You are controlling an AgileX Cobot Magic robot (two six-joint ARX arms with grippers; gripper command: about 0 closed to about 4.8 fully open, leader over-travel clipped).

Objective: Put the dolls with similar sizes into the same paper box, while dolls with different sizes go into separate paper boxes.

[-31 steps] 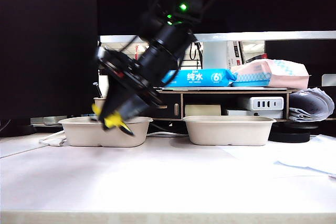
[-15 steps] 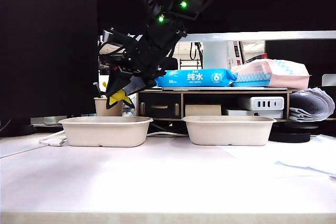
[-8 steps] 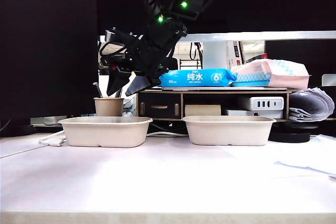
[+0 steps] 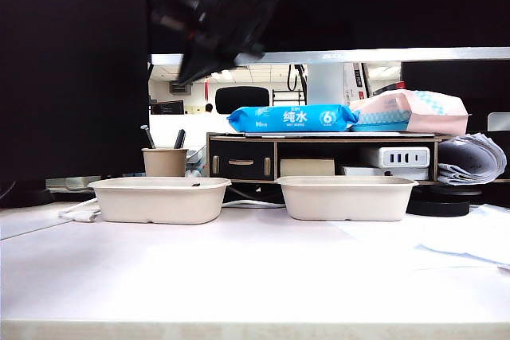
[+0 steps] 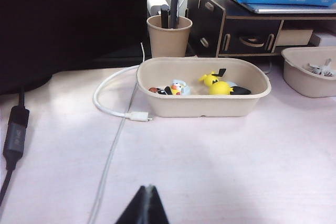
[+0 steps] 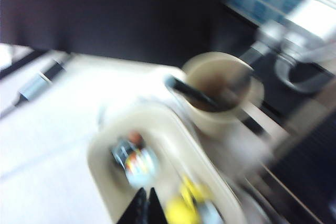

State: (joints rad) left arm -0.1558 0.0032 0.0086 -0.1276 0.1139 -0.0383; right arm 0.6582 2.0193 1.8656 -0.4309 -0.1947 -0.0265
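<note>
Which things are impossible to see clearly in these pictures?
- Exterior view: the right gripper is smeared by motion; tray walls hide the dolls.
- Right wrist view: motion blur leaves the yellow doll without detail.
- Left wrist view: the frame edge cuts off the right paper box, its grey contents too small to identify.

**What I can't make out from here**

My right wrist view is smeared throughout: the dolls in the left paper box (image 6: 157,171) are only colour blobs. The right gripper (image 6: 143,205) is cut off by the frame edge, tips together. In the exterior view that arm (image 4: 219,5) is a dark blur, and box walls hide all contents. The right paper box (image 5: 310,72) is clipped; what's inside is too small to identify.
</note>
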